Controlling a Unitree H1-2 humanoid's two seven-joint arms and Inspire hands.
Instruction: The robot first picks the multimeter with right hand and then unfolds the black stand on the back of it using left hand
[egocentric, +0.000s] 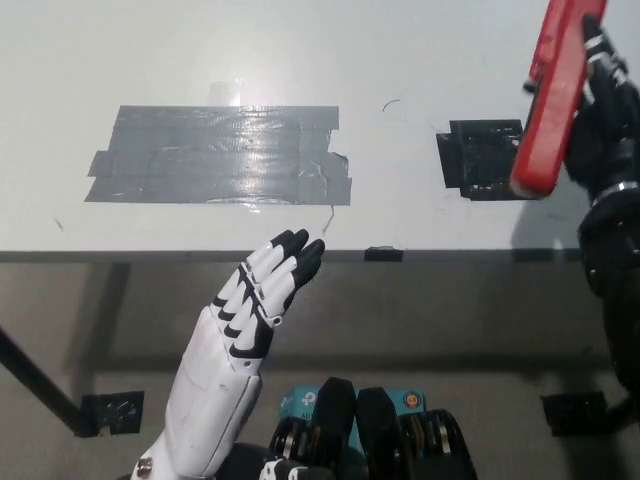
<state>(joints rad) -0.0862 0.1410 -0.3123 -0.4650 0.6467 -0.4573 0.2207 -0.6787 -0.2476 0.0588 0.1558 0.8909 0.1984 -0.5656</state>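
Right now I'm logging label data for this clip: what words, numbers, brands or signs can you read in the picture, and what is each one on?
No text can be read in this picture.
Multimeter in the right hand: turned edge-on, only its red side shows, no label visible.
Grey tape patch and black tape patch on the table: no writing.
Left hand: no markings.

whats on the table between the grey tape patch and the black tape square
In the head view, the stretch of white table between the grey tape patch and the black tape square is bare apart from a small dark curved mark.
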